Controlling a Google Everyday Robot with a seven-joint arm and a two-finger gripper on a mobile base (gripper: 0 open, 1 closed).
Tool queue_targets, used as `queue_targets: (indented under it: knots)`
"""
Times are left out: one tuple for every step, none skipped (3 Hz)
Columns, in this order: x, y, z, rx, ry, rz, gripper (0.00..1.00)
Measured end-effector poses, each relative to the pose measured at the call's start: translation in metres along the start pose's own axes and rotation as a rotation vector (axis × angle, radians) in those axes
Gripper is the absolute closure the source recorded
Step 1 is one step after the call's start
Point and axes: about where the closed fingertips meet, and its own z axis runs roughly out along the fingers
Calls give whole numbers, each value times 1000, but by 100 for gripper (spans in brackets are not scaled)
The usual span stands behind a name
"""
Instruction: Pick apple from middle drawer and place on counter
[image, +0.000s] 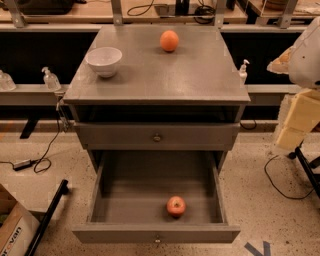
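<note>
Open drawer (155, 233): apple (176, 205) at 5 o'clock of floor; gripper (299, 120) at 3 o'clock, apart from counter (155, 75), openness can't tell.

Only part of the robot's body is seen, along the right edge of the frame. At the upper right a large rounded shell (311, 52) is shown, smooth and white with soft grey shading and no markings that can be read. At its left side a smaller tan, ragged-edged part (283, 61) is seen; what it is cannot be told. Below the shell, at the middle right, two pale cream blocks with flat faces and sharp corners are stacked at a slant. These are taken to be the gripper (299, 122). No cables, screws or labels can be made out on them.
</note>
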Motion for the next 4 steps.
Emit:
queue_targets:
  knots:
    - [0,0,0,0,0,0,0]
    - [3,0,9,8,-55,19,0]
    - [3,0,9,8,-55,20,0]
    - [3,6,15,15,-79,51,0]
